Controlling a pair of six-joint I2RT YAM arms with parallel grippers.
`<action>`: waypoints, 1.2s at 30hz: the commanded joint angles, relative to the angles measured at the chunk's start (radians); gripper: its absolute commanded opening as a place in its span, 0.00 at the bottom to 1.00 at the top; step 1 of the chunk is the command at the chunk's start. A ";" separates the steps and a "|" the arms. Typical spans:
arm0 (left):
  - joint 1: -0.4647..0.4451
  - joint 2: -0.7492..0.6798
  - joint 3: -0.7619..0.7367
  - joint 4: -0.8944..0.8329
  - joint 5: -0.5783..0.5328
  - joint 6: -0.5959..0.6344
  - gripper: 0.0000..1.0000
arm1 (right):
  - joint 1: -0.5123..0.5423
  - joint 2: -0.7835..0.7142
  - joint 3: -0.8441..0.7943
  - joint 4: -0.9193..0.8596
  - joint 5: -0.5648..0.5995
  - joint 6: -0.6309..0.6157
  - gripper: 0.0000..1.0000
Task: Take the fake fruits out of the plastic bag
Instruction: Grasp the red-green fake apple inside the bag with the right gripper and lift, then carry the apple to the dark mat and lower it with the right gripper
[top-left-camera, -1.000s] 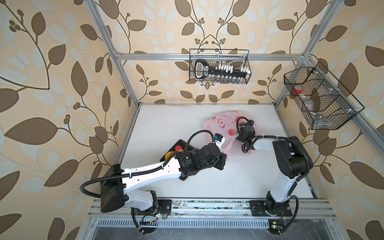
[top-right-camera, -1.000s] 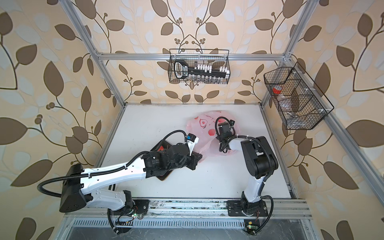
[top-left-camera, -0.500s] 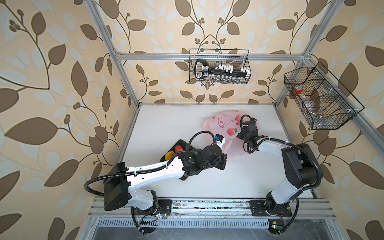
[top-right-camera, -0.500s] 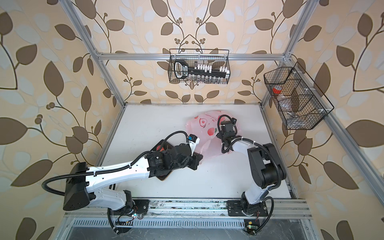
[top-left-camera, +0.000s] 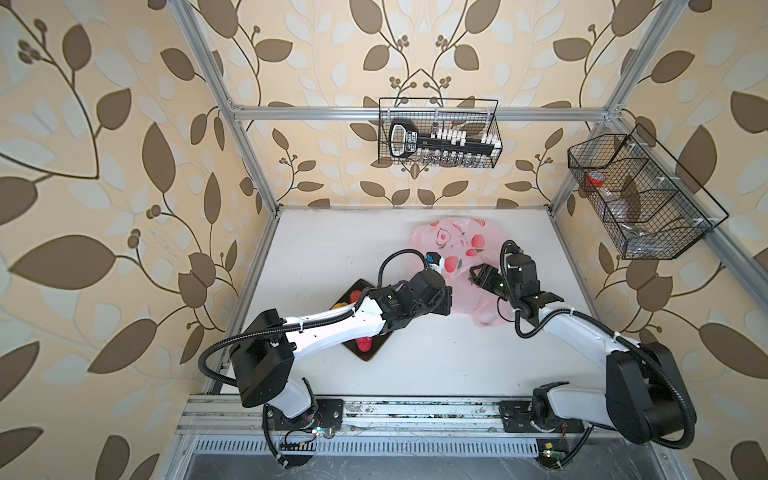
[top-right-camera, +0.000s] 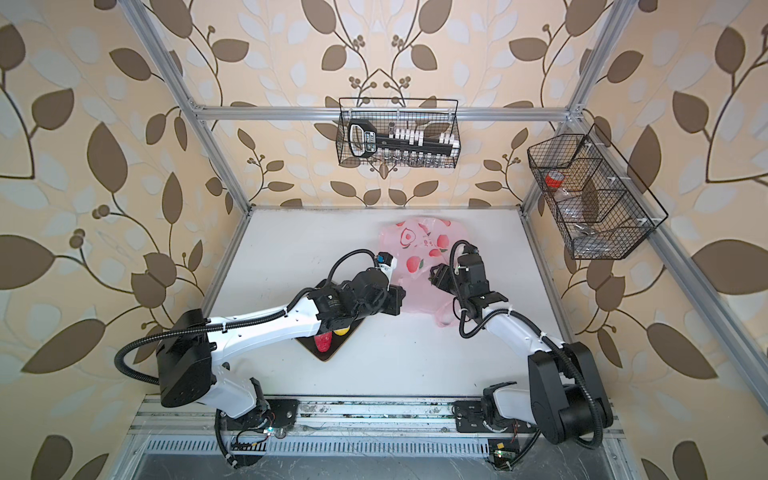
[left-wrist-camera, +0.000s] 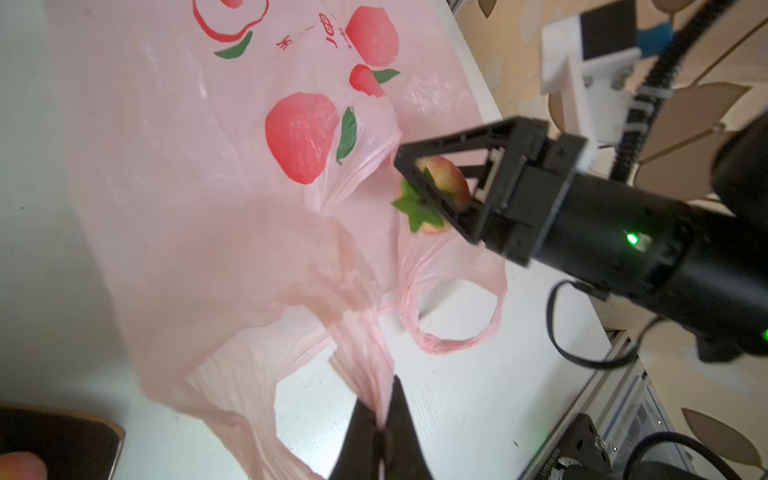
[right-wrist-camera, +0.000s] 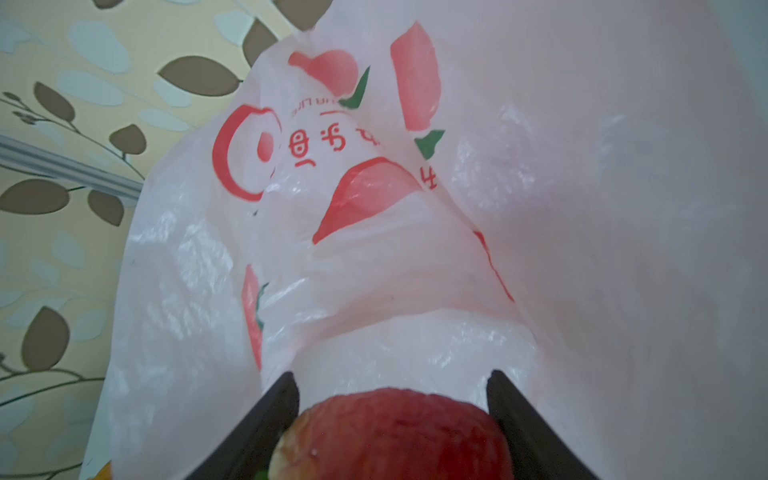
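My left gripper pinches the handle of the translucent pink plastic bag as an anchor; my right gripper clamps the small pink plastic peach for extraction.

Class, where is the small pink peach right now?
The pink peach is gripped in the right tool, over the plastic bag near its loop handles, right of centre in both top views.

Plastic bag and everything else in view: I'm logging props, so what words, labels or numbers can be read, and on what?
The plastic bag: red printed characters, too stylised and crumpled to read.
The black tool in the wire basket: white label, too small to read.
No other text shows.
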 joint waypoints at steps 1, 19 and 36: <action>0.030 0.013 -0.028 0.109 0.019 -0.058 0.00 | -0.002 -0.080 -0.067 -0.101 -0.109 0.033 0.58; -0.113 -0.150 -0.150 -0.070 -0.197 -0.130 0.69 | 0.048 -0.376 0.103 -0.397 0.110 -0.077 0.58; 0.201 -0.655 -0.077 -0.557 -0.417 -0.015 0.99 | 0.612 0.064 0.420 -0.223 0.360 -0.147 0.58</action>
